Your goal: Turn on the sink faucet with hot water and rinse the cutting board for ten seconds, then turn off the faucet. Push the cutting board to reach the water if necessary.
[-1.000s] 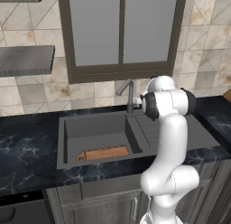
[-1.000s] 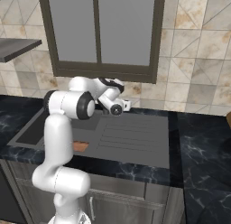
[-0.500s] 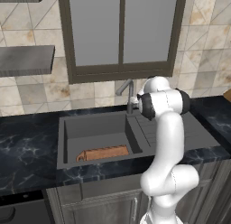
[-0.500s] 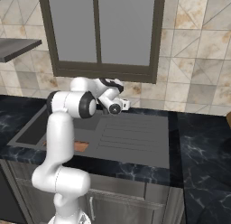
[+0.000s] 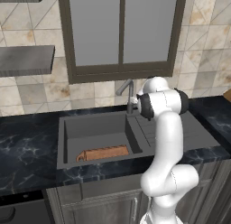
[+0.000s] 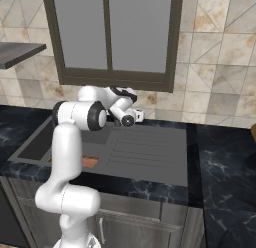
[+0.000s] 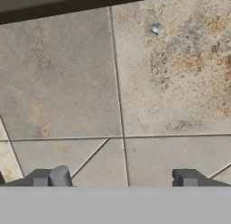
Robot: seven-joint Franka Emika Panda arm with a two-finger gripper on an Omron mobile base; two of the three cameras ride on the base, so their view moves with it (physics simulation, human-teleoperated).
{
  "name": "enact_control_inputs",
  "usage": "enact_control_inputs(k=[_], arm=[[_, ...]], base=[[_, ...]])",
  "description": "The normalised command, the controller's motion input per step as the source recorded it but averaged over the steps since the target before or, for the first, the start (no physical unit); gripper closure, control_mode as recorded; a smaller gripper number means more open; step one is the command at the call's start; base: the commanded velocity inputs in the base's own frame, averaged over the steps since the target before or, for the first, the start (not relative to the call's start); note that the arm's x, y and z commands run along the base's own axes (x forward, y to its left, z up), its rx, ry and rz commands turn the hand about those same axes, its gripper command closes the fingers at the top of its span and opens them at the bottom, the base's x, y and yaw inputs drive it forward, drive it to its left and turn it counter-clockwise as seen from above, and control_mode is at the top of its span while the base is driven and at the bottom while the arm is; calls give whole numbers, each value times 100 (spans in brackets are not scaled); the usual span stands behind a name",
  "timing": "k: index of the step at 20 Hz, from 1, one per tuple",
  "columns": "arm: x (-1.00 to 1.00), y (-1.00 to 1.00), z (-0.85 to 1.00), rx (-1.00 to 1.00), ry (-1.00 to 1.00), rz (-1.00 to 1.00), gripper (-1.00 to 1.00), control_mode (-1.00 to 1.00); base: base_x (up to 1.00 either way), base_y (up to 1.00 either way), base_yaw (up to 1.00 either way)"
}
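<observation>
Gripper [image 7: 117,179] spread wide, a grey part of the faucet between the jaws, beside the left fingertip; two dark fingertips [image 7: 59,177] far apart at the bottom of the hand view, aimed squarely at the beige tiled wall [image 7: 135,83] just under the dark window frame [image 7: 67,4]. Pointed away from the base toward the backsplash, held level above the rear edge of the sink. Wrist [image 6: 125,109] folded back over the big dark-ended elbow joint [image 5: 162,103]; forearm dropping straight down from there to the white base segment [image 5: 169,180] in front of the cabinet. In the right base view, wrist cluster sitting just above the far edge of the ribbed drainboard [image 6: 145,149].

Sink faucet [image 5: 128,94] standing upright at the back of the sink, angled spout reaching left over the basin, just left of the elbow joint and partly hidden by it. Touching or merely close: cannot tell.

Sink [image 5: 94,133] dark grey, set into the black marbled desk [image 5: 27,151]. Cutting board [image 5: 103,153] lying flat on the basin floor along the front wall, long side parallel to the front edge, handle loop at its left end. A sliver of the same board showing reddish-brown beside the arm in the right base view.

Grey shelf [image 5: 27,60] on the wall at upper left, well apart from the arm.
</observation>
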Motion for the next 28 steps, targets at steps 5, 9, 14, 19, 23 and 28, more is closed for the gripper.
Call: enact_control_inputs(k=[5,9,14,19,23,28], arm=[[0,0,0,0,0,0,-100,-100],[0,-1,0,0,0,0,-100,-100],[0,-3,0,0,0,0,-100,-100],[4,-4,0,0,0,0,-100,-100],[2,-1,0,0,0,0,-100,-100],[2,-3,0,0,0,0,-100,-100]], base=[[0,0,0],[0,0,0],[0,0,0],[0,0,0],[0,0,0],[0,0,0]])
